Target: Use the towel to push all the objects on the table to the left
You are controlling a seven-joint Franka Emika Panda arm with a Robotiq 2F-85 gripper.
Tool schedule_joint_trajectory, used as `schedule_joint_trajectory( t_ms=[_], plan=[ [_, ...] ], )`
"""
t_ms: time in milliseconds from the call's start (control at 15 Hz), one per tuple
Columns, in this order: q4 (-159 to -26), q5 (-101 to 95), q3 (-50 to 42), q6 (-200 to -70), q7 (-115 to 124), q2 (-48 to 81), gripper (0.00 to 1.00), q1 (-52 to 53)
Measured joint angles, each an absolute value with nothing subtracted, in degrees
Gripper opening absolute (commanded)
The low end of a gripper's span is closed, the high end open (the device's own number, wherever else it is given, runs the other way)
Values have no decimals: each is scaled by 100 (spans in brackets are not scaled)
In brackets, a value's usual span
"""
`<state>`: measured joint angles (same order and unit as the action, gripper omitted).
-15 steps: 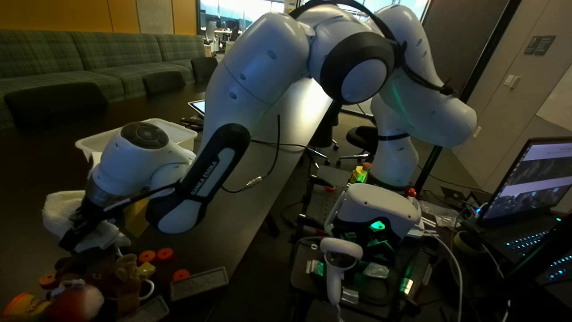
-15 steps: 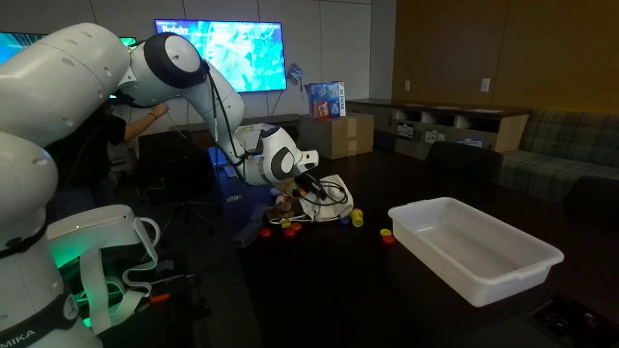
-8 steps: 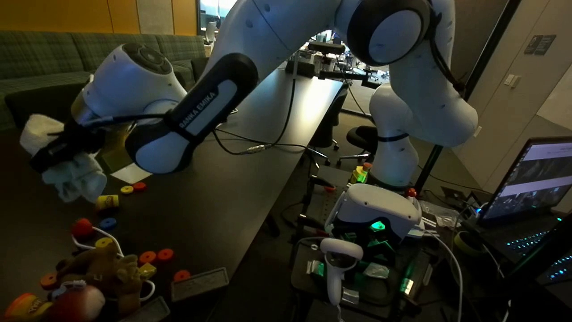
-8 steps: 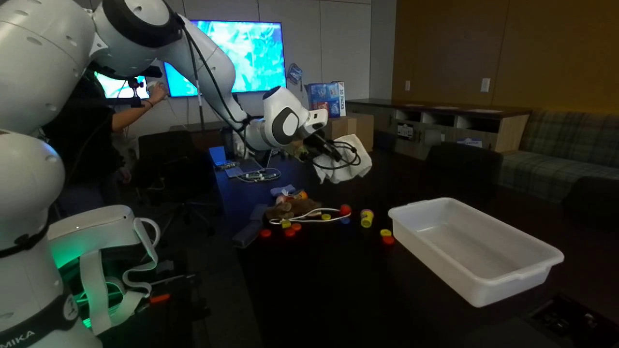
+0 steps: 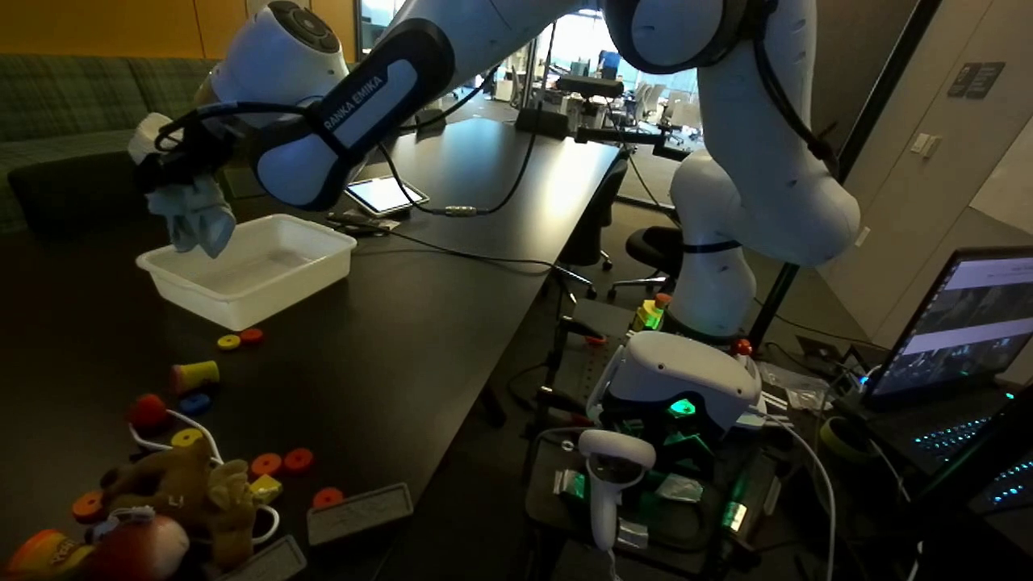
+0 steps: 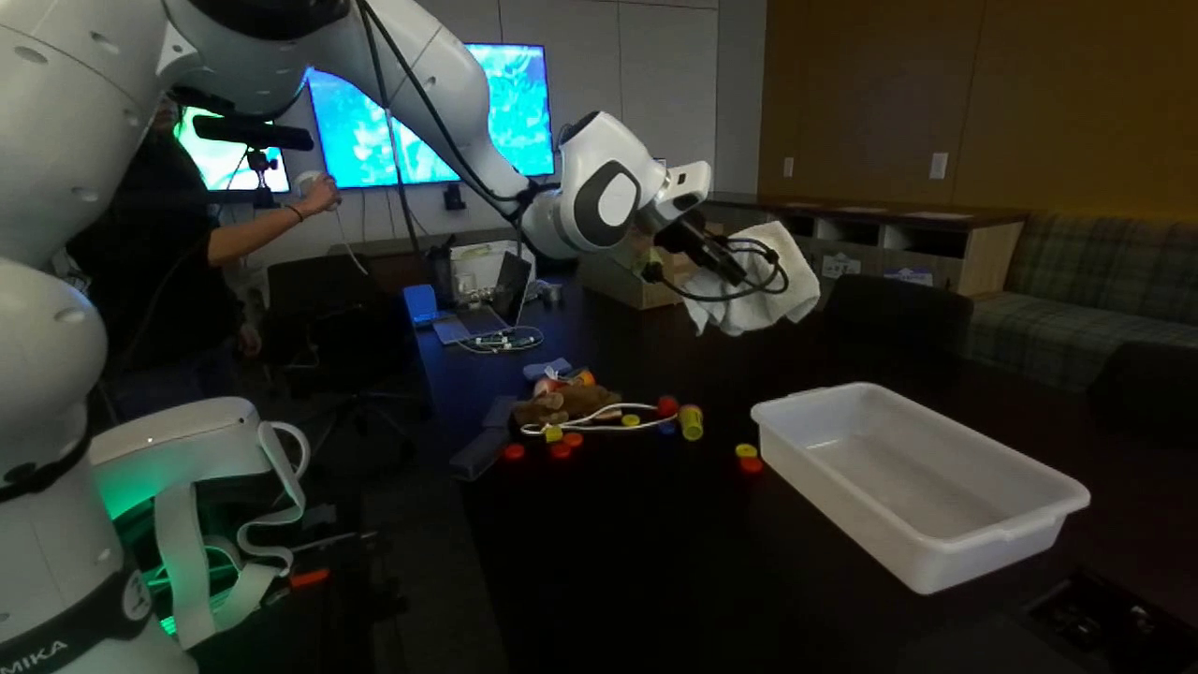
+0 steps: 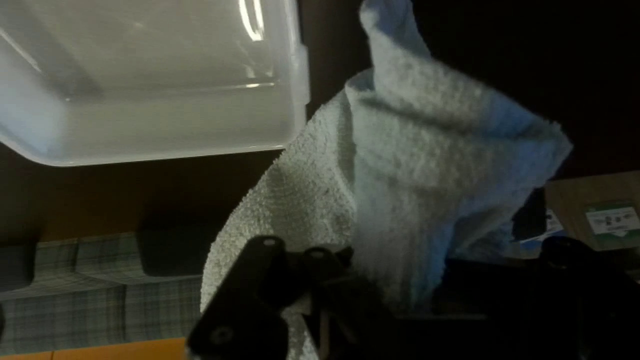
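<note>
White tray [image 6: 908, 482], inside showing; yellow tub [image 5: 197, 376] apart.

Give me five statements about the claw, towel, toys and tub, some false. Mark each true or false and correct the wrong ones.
1. The claw is closed on the towel. True.
2. The towel lies spread out flat. False: it hangs crumpled from the claw, in the air above the table.
3. A red disc and a yellow disc lie side by side near the white tub. True.
4. The brown stuffed toy lies inside the white tub. False: the brown stuffed toy lies on the table, outside the white tub.
5. The blue disc is closer to the yellow can than to the white tub. True.
</note>
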<state>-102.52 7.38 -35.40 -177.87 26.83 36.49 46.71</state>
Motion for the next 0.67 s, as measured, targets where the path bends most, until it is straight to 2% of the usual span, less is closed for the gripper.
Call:
schedule_joint_trajectory(
  t_ms=[333,667],
  plan=[
    [-10202,556,-3177,-17437,2337,3727,3,3793],
    [-10563,-47,-2058,-16747,1536,3525,2,2635]
  ],
)
